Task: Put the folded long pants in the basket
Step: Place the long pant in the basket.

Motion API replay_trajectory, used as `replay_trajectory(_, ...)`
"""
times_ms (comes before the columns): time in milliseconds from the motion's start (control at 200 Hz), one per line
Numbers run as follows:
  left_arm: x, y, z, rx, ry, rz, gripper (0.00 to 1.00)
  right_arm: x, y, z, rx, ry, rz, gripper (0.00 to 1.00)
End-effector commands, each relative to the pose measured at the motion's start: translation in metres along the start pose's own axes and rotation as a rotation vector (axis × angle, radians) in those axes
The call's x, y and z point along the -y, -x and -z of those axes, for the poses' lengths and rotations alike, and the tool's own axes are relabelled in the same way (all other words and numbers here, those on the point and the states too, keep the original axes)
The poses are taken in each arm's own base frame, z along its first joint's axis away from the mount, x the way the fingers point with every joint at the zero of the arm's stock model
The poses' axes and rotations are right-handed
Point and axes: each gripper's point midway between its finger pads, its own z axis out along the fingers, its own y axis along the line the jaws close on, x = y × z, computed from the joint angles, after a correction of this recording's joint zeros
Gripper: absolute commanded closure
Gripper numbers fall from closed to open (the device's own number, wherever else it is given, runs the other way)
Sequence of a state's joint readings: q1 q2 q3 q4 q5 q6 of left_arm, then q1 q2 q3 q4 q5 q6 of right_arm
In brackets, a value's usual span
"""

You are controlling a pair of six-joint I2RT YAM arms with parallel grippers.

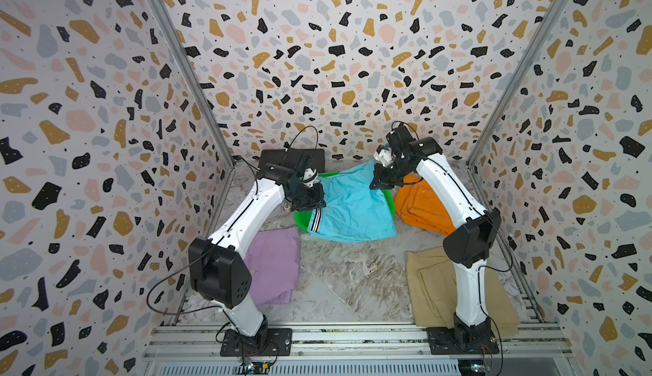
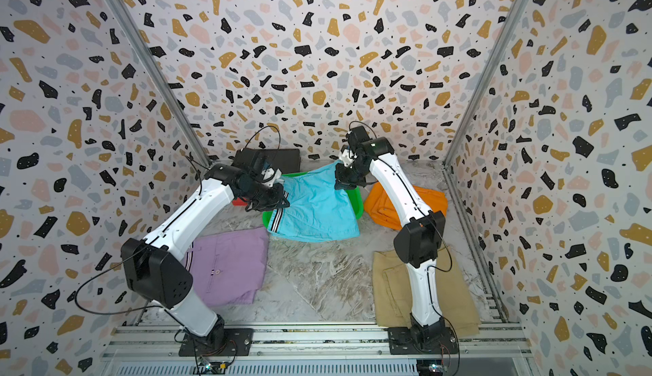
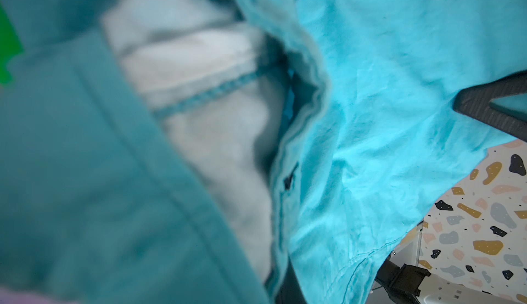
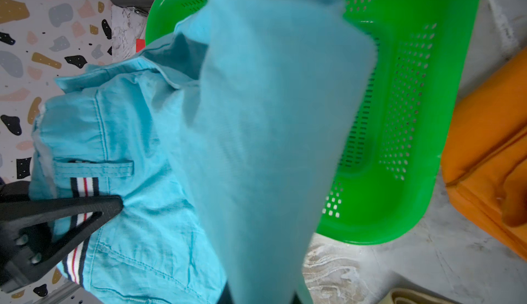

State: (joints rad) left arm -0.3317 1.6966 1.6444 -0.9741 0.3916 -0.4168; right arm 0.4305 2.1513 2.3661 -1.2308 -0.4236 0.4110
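Nearest the camera, the lilac pants [image 1: 275,265] and khaki pants [image 1: 434,286] lie folded on the table [image 1: 352,279], well apart. Beyond them, the left gripper [image 1: 318,202] and right gripper [image 1: 374,184] are both closed on opposite edges of the cyan pants [image 1: 352,205], spread over the green basket [image 1: 302,219]. The orange pants [image 1: 420,205] lie beside the basket.

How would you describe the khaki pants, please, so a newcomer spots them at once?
On the marble tabletop, find the right arm's base. The khaki pants lie folded beside it, partly under the arm. They are the only tan garment; the orange pants lie farther back, beside the green basket.
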Motion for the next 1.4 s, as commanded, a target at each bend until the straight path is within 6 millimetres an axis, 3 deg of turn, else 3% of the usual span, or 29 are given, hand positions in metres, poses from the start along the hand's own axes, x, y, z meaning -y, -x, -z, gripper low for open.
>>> replay_trajectory(0, 0.002, 0.01, 0.005, -0.011, -0.048, -0.019, 1.0, 0.0, 0.033, 0.018, 0.101, 0.041, 0.016, 1.0)
replay_trajectory(320, -0.027, 0.06, -0.03, 0.0, -0.038, 0.036, 1.0, 0.018, 0.078, -0.027, 0.154, 0.098, 0.036, 1.0)
replay_trajectory(441, -0.037, 0.07, -0.05, -0.019, -0.046, 0.062, 1.0, 0.027, 0.089, -0.046, 0.172, 0.097, 0.048, 1.0)
replay_trajectory(686, -0.072, 0.057, -0.095, -0.066, -0.008, 0.103, 1.0, 0.06, 0.075, -0.105, 0.062, 0.07, 0.022, 1.0)
replay_trajectory(876, -0.089, 0.052, -0.114, -0.07, -0.005, 0.119, 1.0, 0.076, 0.066, -0.115, 0.037, 0.005, 0.041, 1.0)
replay_trajectory(926, -0.093, 0.05, -0.119, -0.082, 0.001, 0.124, 1.0, 0.079, 0.062, -0.117, 0.027, -0.014, 0.036, 0.93)
replay_trajectory(991, -0.098, 0.048, -0.124, -0.09, 0.014, 0.124, 0.81, 0.082, 0.056, -0.118, 0.016, -0.036, 0.043, 0.86)
replay_trajectory(1051, -0.102, 0.046, -0.125, -0.09, 0.036, 0.125, 0.7, 0.081, 0.054, -0.115, 0.02, -0.053, 0.057, 0.77)
replay_trajectory(1176, -0.103, 0.052, -0.116, -0.057, 0.063, 0.105, 0.45, 0.068, 0.056, -0.099, 0.049, -0.057, 0.074, 0.48)
replay_trajectory(1292, -0.092, 0.059, -0.096, -0.009, 0.048, 0.077, 0.26, 0.052, 0.057, -0.078, 0.09, -0.048, 0.085, 0.33)
replay_trajectory(1352, -0.084, 0.064, -0.079, 0.03, 0.047, 0.056, 0.02, 0.043, 0.058, -0.064, 0.117, -0.042, 0.087, 0.31)
replay_trajectory(1392, -0.078, 0.065, -0.065, 0.06, 0.047, 0.043, 0.0, 0.038, 0.058, -0.055, 0.131, -0.039, 0.087, 0.3)
